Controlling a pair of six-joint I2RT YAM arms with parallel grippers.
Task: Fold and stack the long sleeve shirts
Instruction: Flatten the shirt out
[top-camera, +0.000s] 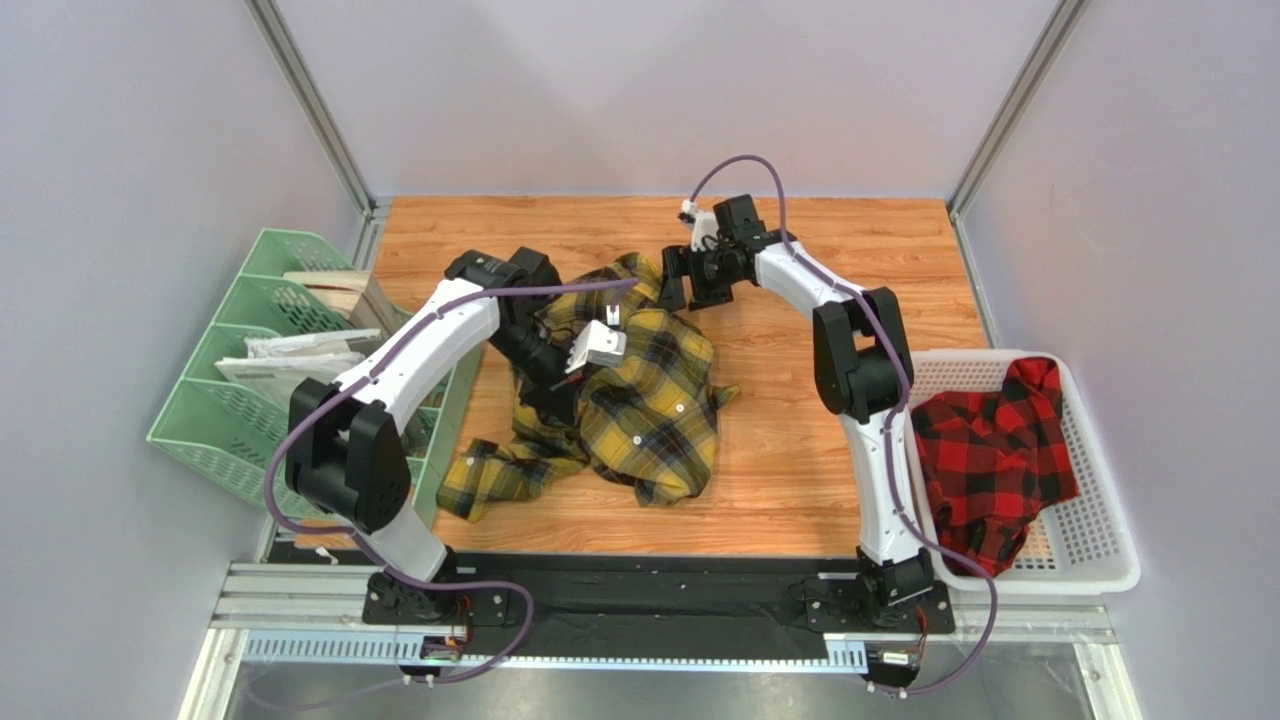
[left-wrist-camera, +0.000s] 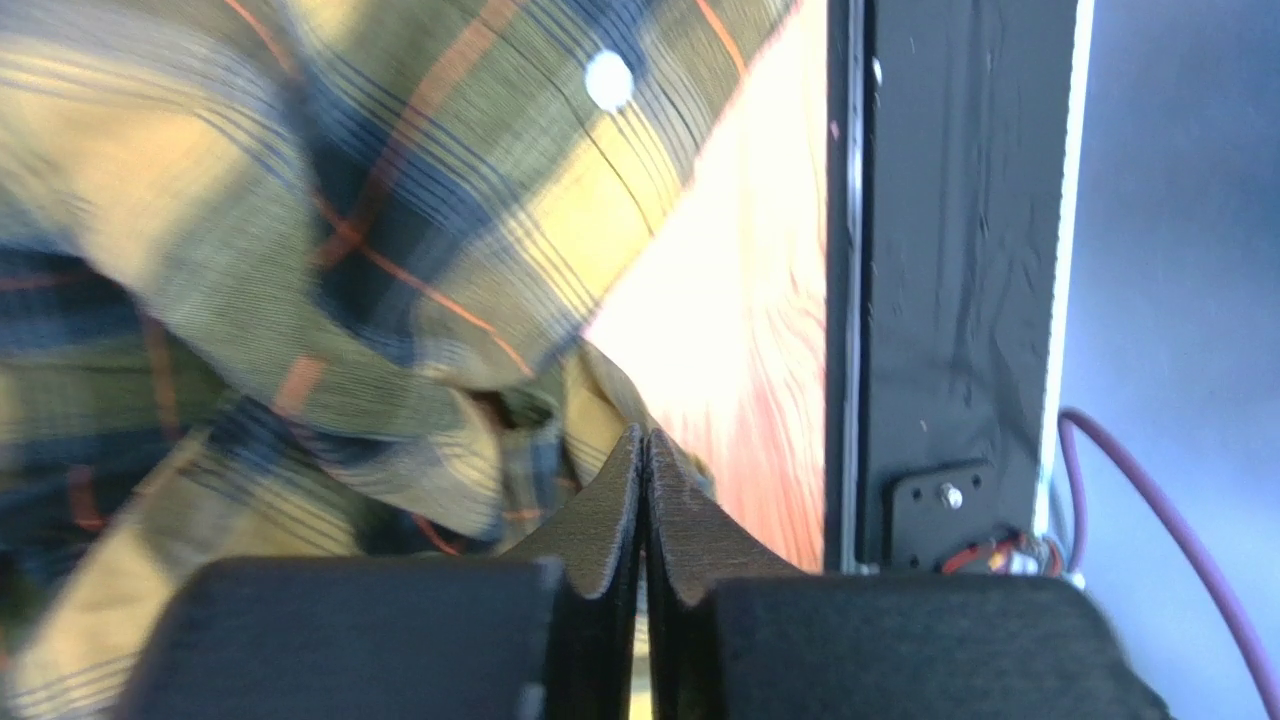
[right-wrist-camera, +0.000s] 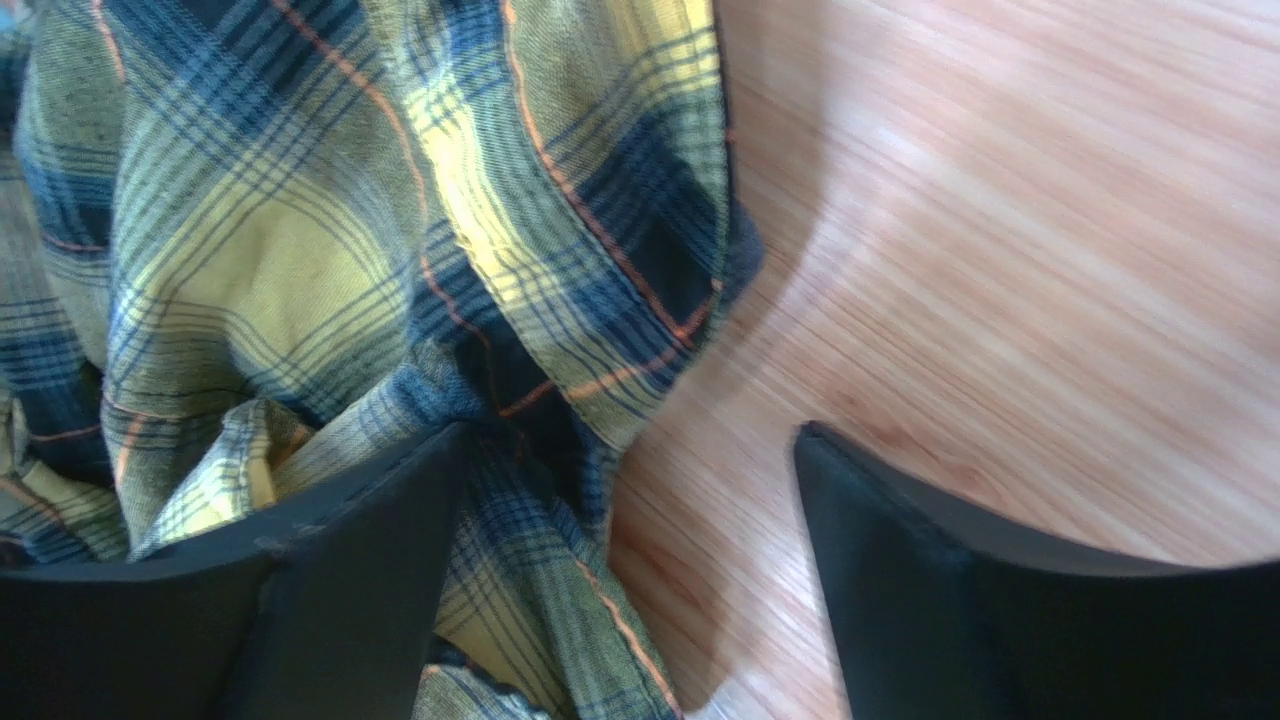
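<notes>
One right gripper gapes astride the yellow shirt edge.

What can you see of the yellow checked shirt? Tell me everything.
The yellow shirt looks like soft yellow-and-black plaid flannel with thin orange lines and white buttons. It lies crumpled and unfolded on the wooden table, one sleeve trailing toward the near left. The left gripper is shut empty above it; the right gripper is open at its far edge, one finger over cloth, one over bare wood.
</notes>
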